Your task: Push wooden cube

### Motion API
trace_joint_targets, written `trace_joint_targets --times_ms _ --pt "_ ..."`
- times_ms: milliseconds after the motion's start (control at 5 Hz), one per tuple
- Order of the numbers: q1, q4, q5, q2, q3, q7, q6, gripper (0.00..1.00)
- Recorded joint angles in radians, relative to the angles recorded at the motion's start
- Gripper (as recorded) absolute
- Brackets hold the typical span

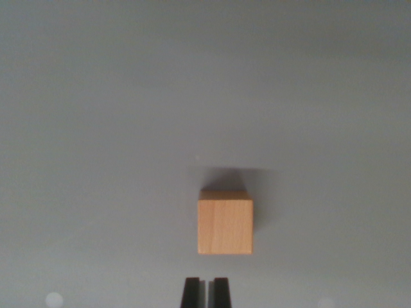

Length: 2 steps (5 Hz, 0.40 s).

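The gripper (206,292), fingers nearly closed, sits at 6 o'clock of the wooden cube (225,226); an off-centre push could turn it aside.

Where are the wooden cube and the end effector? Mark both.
wooden cube (225,226), wrist view, middle of its near face.
end effector (207,292), wrist view, narrow gap between its two dark fingertips at the bottom edge.

no readable text, labels or numbers, wooden cube (225,226) face unmarked
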State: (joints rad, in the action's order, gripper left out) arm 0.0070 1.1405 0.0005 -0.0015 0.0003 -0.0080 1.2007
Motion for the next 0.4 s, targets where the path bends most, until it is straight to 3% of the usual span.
trace_joint_targets --times_ms 200,400 --pt "0.0000 0.000 0.0000 0.000 0.000 0.000 0.000 0.00" --pt "-0.0014 -0.047 -0.0038 -0.002 -0.001 0.002 -0.046 0.00"
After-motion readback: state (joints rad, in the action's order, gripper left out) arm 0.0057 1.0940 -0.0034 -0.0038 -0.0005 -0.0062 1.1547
